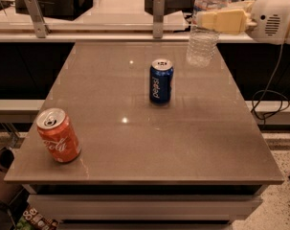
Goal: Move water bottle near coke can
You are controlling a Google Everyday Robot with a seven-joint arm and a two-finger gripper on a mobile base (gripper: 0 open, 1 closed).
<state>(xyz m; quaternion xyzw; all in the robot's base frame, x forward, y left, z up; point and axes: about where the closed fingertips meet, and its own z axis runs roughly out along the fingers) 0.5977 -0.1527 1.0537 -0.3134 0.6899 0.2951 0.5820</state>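
Observation:
The water bottle is clear and ribbed; its top is cut off by the frame edge. It hangs tilted above the table's far right corner, held by my gripper, whose pale yellow fingers are shut around its middle. The white arm reaches in from the right. The coke can, red-orange with white script and an open silver top, stands upright near the table's front left corner, far from the bottle.
A blue Pepsi can stands upright at the table's middle, between bottle and coke can. The grey table has a rail with two metal posts behind it. A black cable hangs at the right.

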